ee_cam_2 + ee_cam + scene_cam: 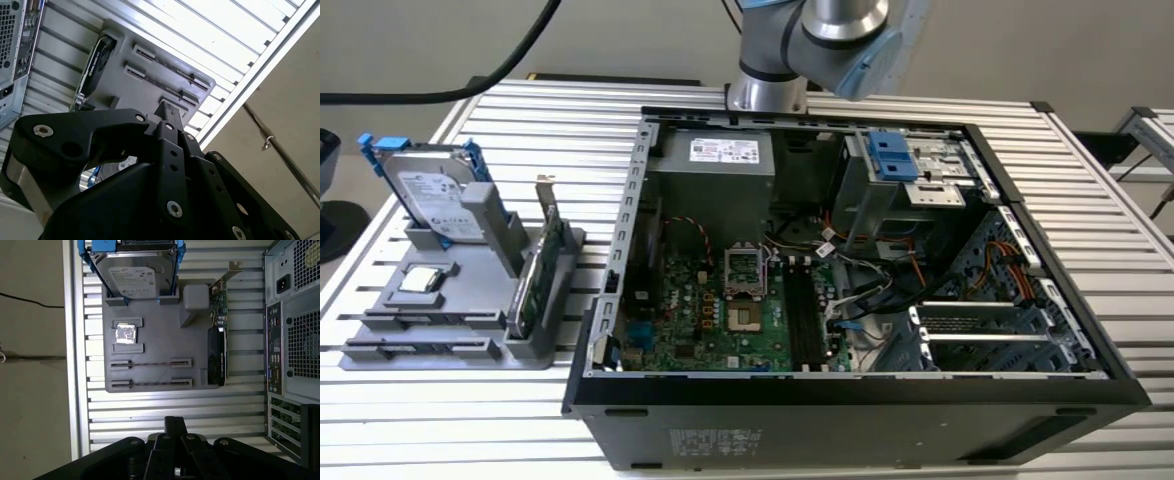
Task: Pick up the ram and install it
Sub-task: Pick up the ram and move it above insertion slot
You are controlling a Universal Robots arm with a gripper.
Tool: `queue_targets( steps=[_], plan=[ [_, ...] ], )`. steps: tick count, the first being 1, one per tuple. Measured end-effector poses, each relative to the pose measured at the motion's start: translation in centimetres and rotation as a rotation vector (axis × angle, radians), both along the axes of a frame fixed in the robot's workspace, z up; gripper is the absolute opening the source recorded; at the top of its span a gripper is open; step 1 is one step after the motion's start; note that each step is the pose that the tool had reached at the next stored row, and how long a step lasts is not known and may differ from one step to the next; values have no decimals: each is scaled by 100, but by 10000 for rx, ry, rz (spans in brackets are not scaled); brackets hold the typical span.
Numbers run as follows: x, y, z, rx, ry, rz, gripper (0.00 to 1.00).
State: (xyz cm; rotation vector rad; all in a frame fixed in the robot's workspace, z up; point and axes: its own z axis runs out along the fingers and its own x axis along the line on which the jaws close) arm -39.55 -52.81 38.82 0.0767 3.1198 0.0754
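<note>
In the first wrist view the ram [150, 363] appears edge-on as a thin dark line standing in a long slot of the grey holder [155, 325]; a second such line fills the slot beside it. My gripper [172, 421] hangs well above the slatted table, just off the holder's slot end, with its black fingers [167, 109] pressed together and nothing visible between them. The open computer case [638, 200] lies on its side at the exterior view's right of the holder [454, 330], showing the motherboard [707, 320] and its long dark memory slots [803, 310].
The holder also carries a silver hard drive with blue rails [434, 195], a green card with a metal bracket [540, 265] and a small square chip [420, 280]. Cables and a drive cage [907, 170] crowd the case. The table edge [75, 365] runs beside the holder.
</note>
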Motion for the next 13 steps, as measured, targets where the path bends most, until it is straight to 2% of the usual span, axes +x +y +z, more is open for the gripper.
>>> queue_targets(
  steps=[13],
  plan=[
    [0,0,0,-14,0,14,0]
  ],
)
